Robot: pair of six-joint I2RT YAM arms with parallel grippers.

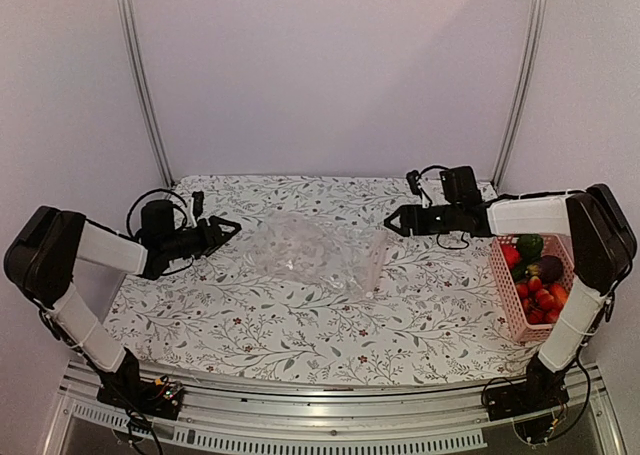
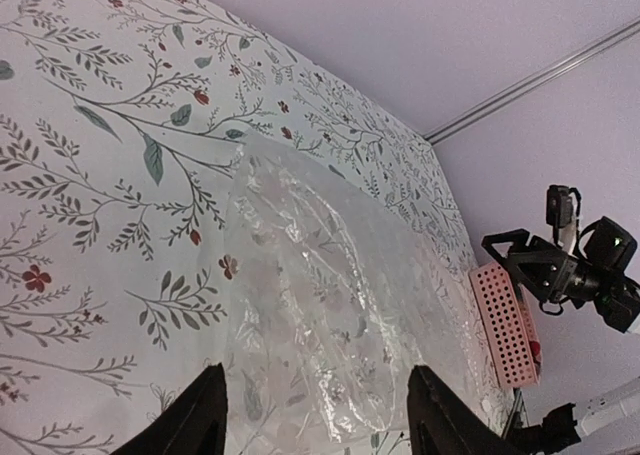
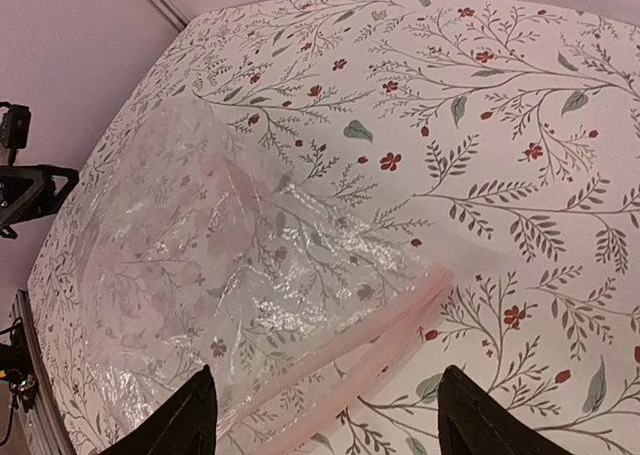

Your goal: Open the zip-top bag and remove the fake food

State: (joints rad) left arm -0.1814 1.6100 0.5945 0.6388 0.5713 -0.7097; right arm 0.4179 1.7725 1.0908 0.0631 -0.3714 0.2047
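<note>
Both sets of jaws stand apart and hold nothing, left gripper (image 1: 231,229) near the left end of the zip-top bag (image 1: 315,253), right gripper (image 1: 391,221) near its right end, bag crumpled mid-table (image 1: 300,330), fake food (image 1: 538,275) in the pink basket (image 1: 508,303) at the right edge.

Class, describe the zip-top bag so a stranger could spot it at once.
Start at the floral tablecloth. At its middle lies the zip-top bag. Unlike the pink basket of fake food at the right edge, it is clear and crinkly, the pattern showing through.
</note>
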